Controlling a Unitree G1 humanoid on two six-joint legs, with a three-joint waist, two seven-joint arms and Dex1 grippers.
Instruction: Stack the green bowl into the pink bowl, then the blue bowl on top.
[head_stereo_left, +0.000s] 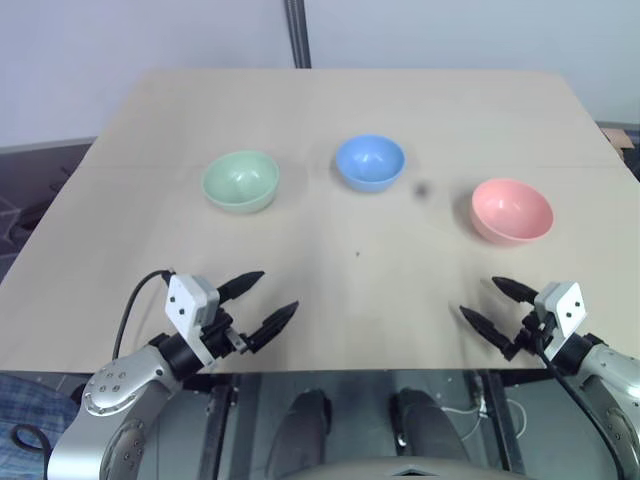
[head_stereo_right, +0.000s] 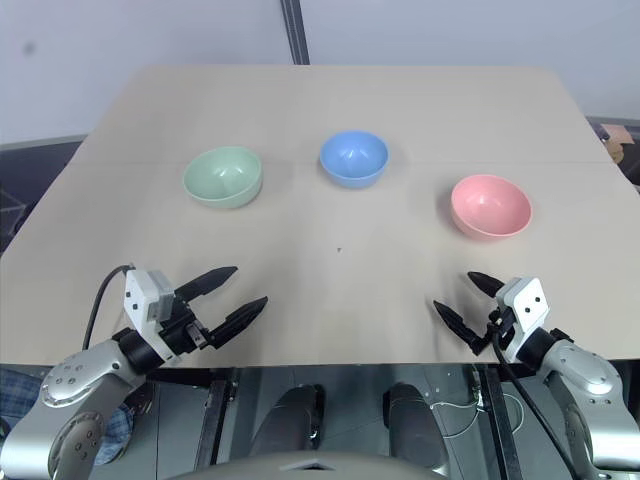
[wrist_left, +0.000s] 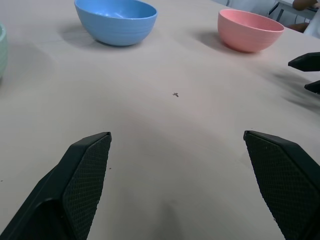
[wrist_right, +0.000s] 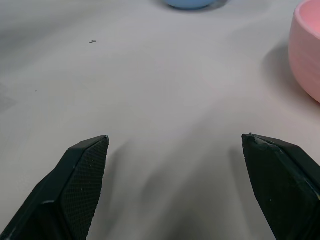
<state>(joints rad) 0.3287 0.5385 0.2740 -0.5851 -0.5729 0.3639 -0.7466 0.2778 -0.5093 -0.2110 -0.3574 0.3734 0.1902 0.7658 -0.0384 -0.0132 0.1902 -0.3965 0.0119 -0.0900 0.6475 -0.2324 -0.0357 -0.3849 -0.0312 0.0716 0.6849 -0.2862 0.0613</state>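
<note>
While no bowl is stacked yet, the left claw and the right claw wait spread and empty over the near table edge. Ahead of the left claw sits the green bowl, ahead of the right claw the pink bowl, with the blue bowl between them and farther off, so each arm probably has a free reach.

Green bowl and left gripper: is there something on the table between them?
Nothing. In the left eye view, bare table separates the green bowl from the open left gripper.

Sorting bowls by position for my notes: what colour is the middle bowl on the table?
Sky blue. The blue bowl sits between the other two, clearest in the left eye view.
</note>
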